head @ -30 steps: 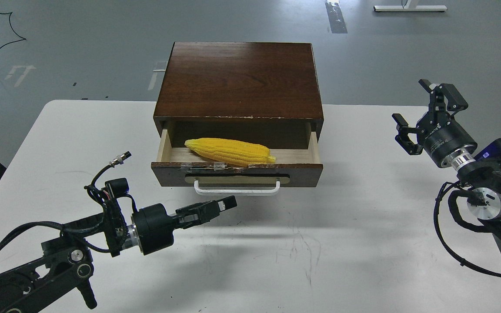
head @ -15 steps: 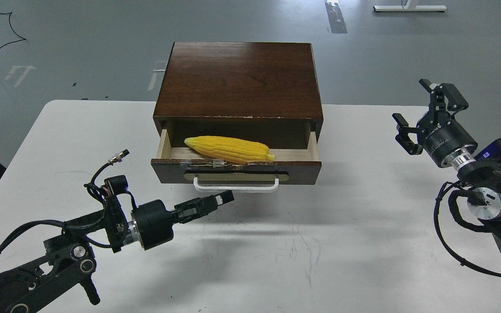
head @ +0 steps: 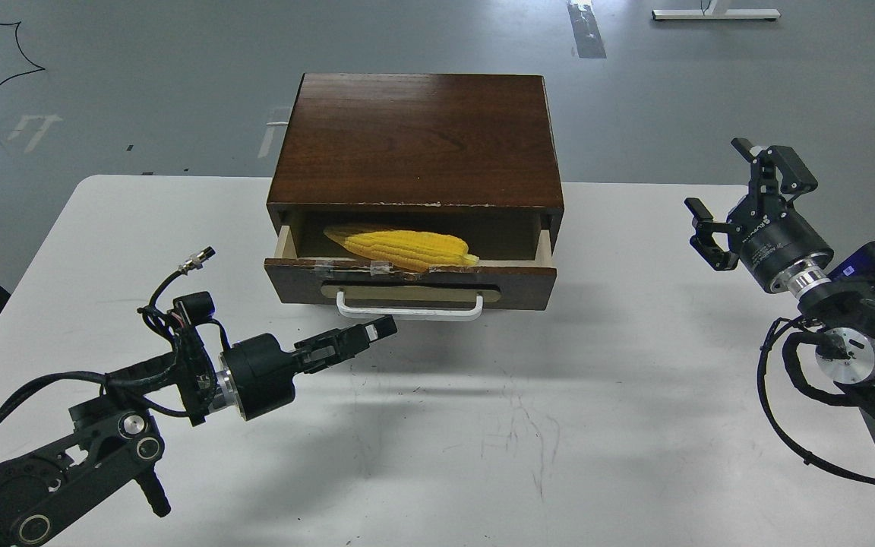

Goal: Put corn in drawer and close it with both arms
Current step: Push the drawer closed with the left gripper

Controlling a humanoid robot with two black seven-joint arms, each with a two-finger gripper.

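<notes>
Drawer (head: 410, 285) now pushed further in than before, corn (head: 401, 249) half shadowed inside; left gripper (head: 378, 329) fingers together near handle (head: 409, 308), right gripper (head: 741, 203) spread wide, unmoved.

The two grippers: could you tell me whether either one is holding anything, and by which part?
Nothing is held. The left gripper has its fingers together, empty, just below the drawer's handle. The right gripper is open in the air. The corn lies in the drawer.

A robotics lab or test hall, by the look of it; a plain white desk (head: 635, 456) stands on a bare grey painted floor (head: 141, 76) marked with strips of tape (head: 588, 30); a loose black cable (head: 4, 76) trails across it; a white stand foot (head: 715, 14) sits at the far edge.
</notes>
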